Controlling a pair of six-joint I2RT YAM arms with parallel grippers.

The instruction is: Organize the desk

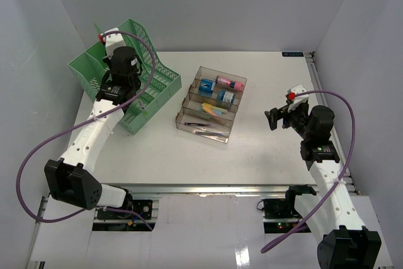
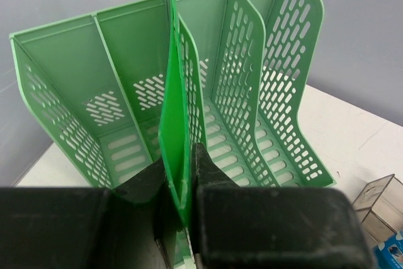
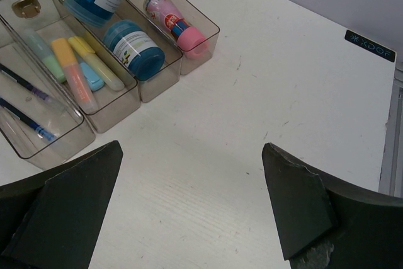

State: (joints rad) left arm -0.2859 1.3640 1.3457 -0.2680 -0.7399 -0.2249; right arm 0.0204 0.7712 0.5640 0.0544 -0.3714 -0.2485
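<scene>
The white desk [image 1: 264,149] holds a mint-green mesh file rack [image 1: 157,83] at the back left. My left gripper [image 1: 123,72] is over the rack. In the left wrist view it [image 2: 179,162] is shut on the lower edge of a thin bright-green folder [image 2: 173,111], which stands upright along a divider of the rack [image 2: 277,92]. My right gripper [image 1: 275,120] hangs open and empty above bare desk at the right. In the right wrist view its fingers [image 3: 296,200] stand wide apart over the white top [image 3: 252,80].
A clear smoky tiered tray [image 1: 211,102] stands mid-desk. It holds blue tubs [image 3: 133,43], a pink bottle [image 3: 173,20], highlighters [image 3: 75,74] and pens [image 3: 25,124]. A silver rail [image 1: 208,188] runs along the front edge. Grey walls close in the back and sides.
</scene>
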